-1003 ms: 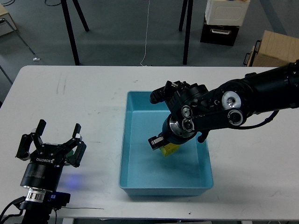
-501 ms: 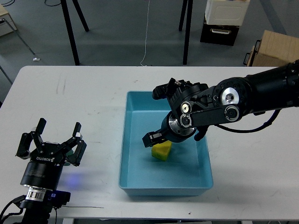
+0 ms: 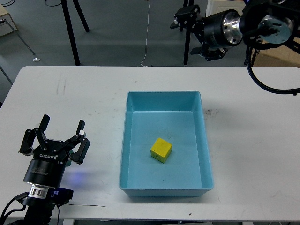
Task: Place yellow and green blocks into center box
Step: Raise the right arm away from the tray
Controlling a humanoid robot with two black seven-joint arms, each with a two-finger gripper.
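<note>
Yellow block (image 3: 161, 150) lying inside the blue box (image 3: 205, 140) on my worktop (image 3: 93, 98), left gripper (image 3: 58, 137) hovering left of the box, jaws spread, right gripper (image 3: 187, 16) hanging beyond it (jaws unreadable).

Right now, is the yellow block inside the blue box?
Yes, the yellow block sits on the floor of the blue box, with no hand touching it.
</note>
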